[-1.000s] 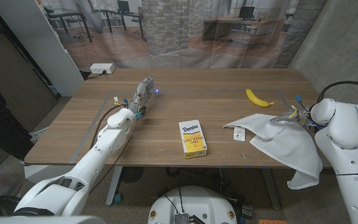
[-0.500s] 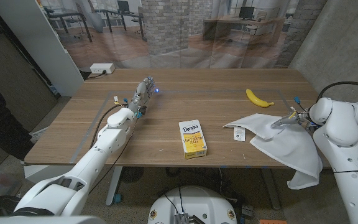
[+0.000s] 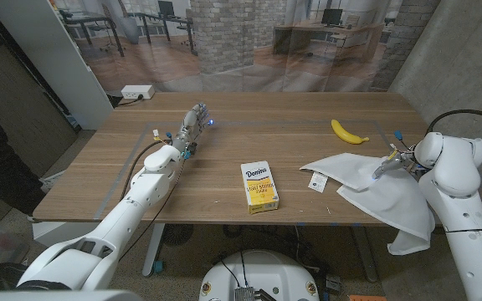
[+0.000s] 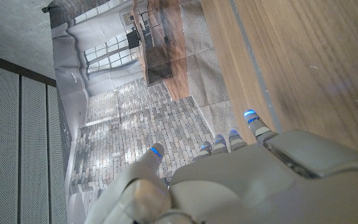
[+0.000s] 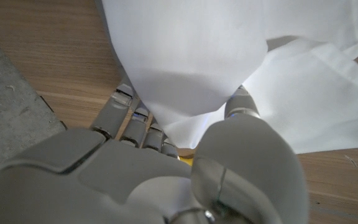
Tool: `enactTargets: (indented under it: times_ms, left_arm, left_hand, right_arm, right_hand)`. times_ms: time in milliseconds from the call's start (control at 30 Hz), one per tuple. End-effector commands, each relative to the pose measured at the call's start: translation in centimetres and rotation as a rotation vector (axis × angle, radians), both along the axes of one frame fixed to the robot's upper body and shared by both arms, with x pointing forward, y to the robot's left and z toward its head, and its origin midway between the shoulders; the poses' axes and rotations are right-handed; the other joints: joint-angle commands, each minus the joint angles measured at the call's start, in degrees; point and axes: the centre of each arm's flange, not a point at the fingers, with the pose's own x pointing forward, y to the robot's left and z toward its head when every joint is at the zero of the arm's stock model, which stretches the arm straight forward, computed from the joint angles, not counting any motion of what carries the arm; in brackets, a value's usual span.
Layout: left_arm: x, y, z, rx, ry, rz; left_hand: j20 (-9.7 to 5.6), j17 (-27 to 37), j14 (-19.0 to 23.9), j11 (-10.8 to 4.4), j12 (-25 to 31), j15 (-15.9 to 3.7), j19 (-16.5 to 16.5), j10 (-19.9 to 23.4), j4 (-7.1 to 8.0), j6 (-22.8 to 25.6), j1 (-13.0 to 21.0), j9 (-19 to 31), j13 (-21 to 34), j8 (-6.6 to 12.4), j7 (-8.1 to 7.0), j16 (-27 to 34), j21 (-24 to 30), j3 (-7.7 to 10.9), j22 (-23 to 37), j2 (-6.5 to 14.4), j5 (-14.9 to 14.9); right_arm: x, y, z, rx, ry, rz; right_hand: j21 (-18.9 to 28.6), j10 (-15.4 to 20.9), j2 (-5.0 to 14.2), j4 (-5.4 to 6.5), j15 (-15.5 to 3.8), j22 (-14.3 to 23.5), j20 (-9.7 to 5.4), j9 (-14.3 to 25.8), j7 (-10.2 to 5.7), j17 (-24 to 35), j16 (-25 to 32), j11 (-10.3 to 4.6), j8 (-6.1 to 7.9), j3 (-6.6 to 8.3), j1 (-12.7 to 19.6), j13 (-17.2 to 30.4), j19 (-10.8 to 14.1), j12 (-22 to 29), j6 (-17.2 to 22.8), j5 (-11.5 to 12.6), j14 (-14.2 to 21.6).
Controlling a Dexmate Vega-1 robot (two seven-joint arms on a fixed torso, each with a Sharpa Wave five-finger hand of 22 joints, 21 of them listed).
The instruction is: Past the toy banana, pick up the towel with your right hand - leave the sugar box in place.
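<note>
At the right edge of a wooden table [image 3: 224, 180], the robot's right hand [image 3: 387, 162] is closing on a white towel [image 3: 375, 186], its fingers [image 5: 129, 115] and thumb around a fold of the cloth, as the right wrist view shows from close in. The towel lies spread over the table's near right part, one end draped off the near right edge and hanging below it; a small white tag [image 3: 317, 180] sits at its left corner. The toy banana [image 3: 349, 131] lies on the wood just beyond the towel, on its far side, apart from the hand. The sugar box [image 3: 259, 186], yellow and white, rests in the middle near part of the table, to the left of the towel and not touching it. Across the table on the far left, the left hand [image 3: 192, 127] holds nothing, its blue-tipped fingers [image 4: 251, 121] extended and slightly apart over the wood. A white power strip [image 3: 137, 92] lies on the table's far left corner
</note>
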Motion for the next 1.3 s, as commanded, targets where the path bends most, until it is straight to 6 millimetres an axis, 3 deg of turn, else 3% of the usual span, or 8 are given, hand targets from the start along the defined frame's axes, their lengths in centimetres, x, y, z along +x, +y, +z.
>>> enactTargets:
  times_ms: [33,133,200,333,467,567,733,1300]
  left_arm:
    - [0.0,0.1,-0.1,-0.002,0.002,0.0]
    - [0.1,0.2,0.0,-0.005,0.001,0.001]
    - [0.1,0.2,0.0,-0.004,0.0,0.002]
    - [0.2,0.3,0.0,-0.007,0.001,0.001]
    - [0.4,0.4,0.0,-0.008,0.004,0.001]
    - [0.5,0.4,0.0,-0.009,0.004,0.001]
    - [0.7,0.4,0.1,-0.01,0.005,0.0]
    - [1.3,0.7,0.3,-0.016,0.008,0.003]
  left_hand:
    - [0.37,0.3,-7.5,0.32,0.3,0.33,-2.8,-5.2,-0.03,-3.6,0.0,0.1,0.1,0.09,-0.62,0.2,-0.2,0.36,0.3,6.7,0.3]
    - [0.39,0.3,-7.5,0.3,0.3,0.32,-2.8,-5.3,-0.03,-3.6,0.0,0.1,0.1,0.09,-0.63,0.2,-0.3,0.35,0.3,6.7,0.3]
    - [0.36,0.3,-7.5,0.24,0.3,0.31,-2.8,-5.2,-0.03,-3.6,0.0,0.1,0.1,0.09,-0.65,0.2,-0.3,0.35,0.3,6.7,0.3]
    - [0.36,0.3,-7.5,0.3,0.3,0.29,-2.8,-5.2,-0.03,-3.6,0.0,0.1,0.1,0.09,-0.65,0.2,-0.3,0.34,0.3,6.6,0.3]
    - [0.35,0.3,-7.5,0.16,0.3,0.29,-2.8,-5.2,-0.02,-3.6,-0.1,0.1,0.1,0.09,-0.66,0.2,-0.3,0.33,0.3,6.6,0.3]
    - [0.34,0.3,-7.5,0.18,0.3,0.27,-2.7,-5.2,-0.02,-3.6,-0.1,0.1,0.1,0.11,-0.68,0.2,-0.3,0.32,0.3,6.6,0.3]
    - [0.36,0.3,-7.5,0.27,0.3,0.26,-2.8,-5.2,-0.02,-3.6,-0.1,0.1,0.1,0.11,-0.69,0.2,-0.4,0.3,0.3,6.6,0.3]
    - [0.37,0.3,-7.5,0.16,0.3,0.31,-2.7,-5.2,0.0,-3.6,-0.1,0.1,0.1,0.1,-0.67,0.2,-0.5,0.28,0.3,6.7,0.4]
  right_arm:
    - [-0.1,0.1,0.1,-0.043,-0.105,-0.032]
    - [-0.1,0.1,0.2,-0.048,-0.128,-0.037]
    - [-0.1,0.1,0.2,-0.04,-0.145,-0.033]
    - [0.0,0.0,0.2,-0.025,-0.17,-0.024]
    - [0.0,-0.1,0.2,-0.012,-0.21,-0.013]
    - [-0.2,-0.1,0.3,-0.015,-0.255,-0.003]
    - [-0.3,-0.1,0.6,-0.019,-0.311,0.014]
    - [-0.7,0.3,1.4,-0.048,-0.508,0.055]
  right_hand:
    - [4.6,5.8,2.98,-0.23,-9.45,2.6,-4.99,1.7,-0.02,6.2,6.1,-1.04,1.95,-0.95,7.6,4.3,5.1,6.7,8.7,1.4,10.0]
    - [10.1,7.0,3.99,-0.53,-9.92,6.7,-7.86,4.1,-0.89,14.9,13.5,-1.99,3.1,-3.49,15.4,9.8,7.8,12.6,13.1,1.1,16.8]
    - [16.1,7.7,5.42,0.01,-10.1,11.7,-9.85,6.6,-1.63,22.1,18.1,-2.15,4.83,-5.47,21.5,15.4,9.4,18.4,18.1,0.1,20.5]
    - [23.6,9.2,8.56,0.42,-9.84,15.0,-10.18,12.5,-2.62,35.8,25.7,-2.52,8.58,-7.93,31.3,25.6,11.9,27.5,23.4,-2.9,24.9]
    - [29.0,12.8,12.29,0.22,-10.09,16.7,-10.38,17.0,-2.14,40.0,27.4,-1.39,13.43,-7.59,38.2,31.3,13.4,32.7,27.8,-5.9,27.6]
    - [31.1,14.6,13.87,0.68,-9.96,17.2,-10.41,19.0,-0.83,40.4,27.2,0.1,16.89,-6.94,40.2,31.1,13.2,33.4,32.5,-7.8,29.2]
    - [33.3,17.0,14.91,1.82,-9.61,17.5,-10.42,18.9,0.78,41.7,25.7,1.74,19.83,-5.34,41.3,29.9,12.5,33.8,39.7,-9.4,29.8]
    - [35.8,19.7,13.8,2.23,-9.58,17.4,-10.45,16.7,2.44,42.3,23.3,2.49,20.18,-4.54,41.9,28.7,11.8,34.4,44.1,-10.5,31.1]
